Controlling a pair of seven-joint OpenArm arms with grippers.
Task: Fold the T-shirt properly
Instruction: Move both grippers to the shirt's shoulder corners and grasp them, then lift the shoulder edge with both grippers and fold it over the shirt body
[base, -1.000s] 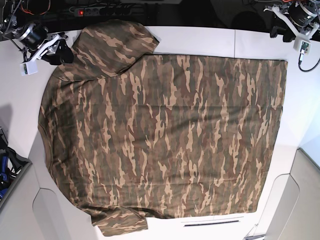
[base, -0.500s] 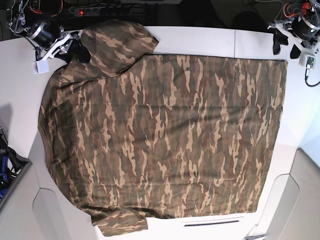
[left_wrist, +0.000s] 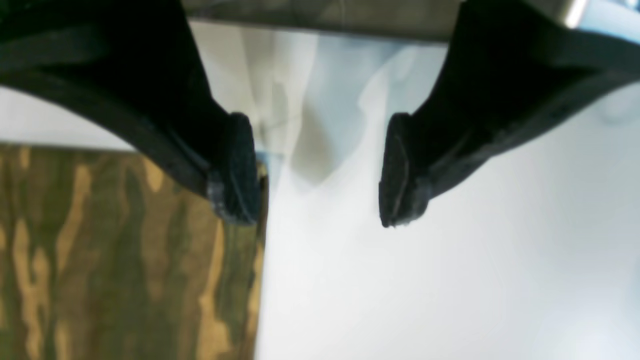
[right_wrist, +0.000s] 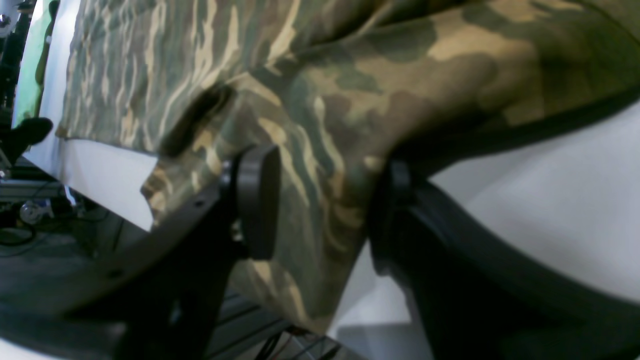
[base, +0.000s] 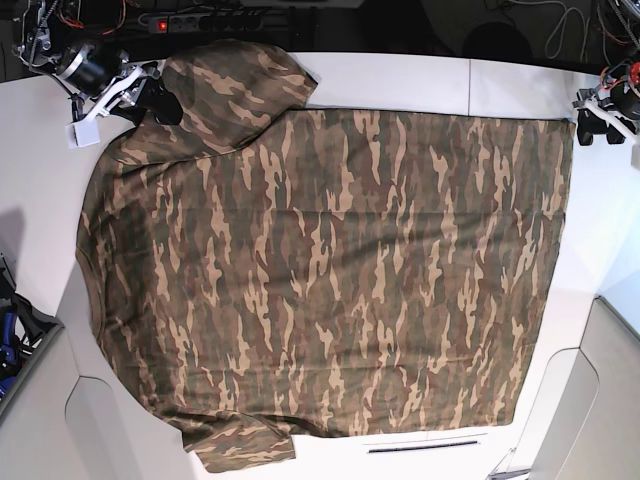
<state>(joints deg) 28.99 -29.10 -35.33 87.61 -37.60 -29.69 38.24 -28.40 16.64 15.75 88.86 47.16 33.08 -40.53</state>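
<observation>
The camouflage T-shirt (base: 330, 270) lies spread flat over the white table (base: 400, 75), one sleeve at the back left and one at the front left. My right gripper (base: 155, 98) is at the back-left sleeve. In the right wrist view it (right_wrist: 325, 205) is open, with a fold of the sleeve cloth (right_wrist: 350, 100) between its fingers. My left gripper (base: 592, 120) is at the shirt's back-right corner. In the left wrist view it (left_wrist: 317, 195) is open and empty over bare table, with the shirt's corner (left_wrist: 125, 250) beside one finger.
A power strip with a red light (base: 165, 22) and cables lie behind the table's back edge. A dark slot (base: 425, 447) runs near the front edge. A blue object (base: 5, 330) sits off the left side. Curved table cut-outs are at both front corners.
My left gripper has come down from the back right to the shirt's back-right corner. My right gripper moved right onto the back-left sleeve, then stayed there.
</observation>
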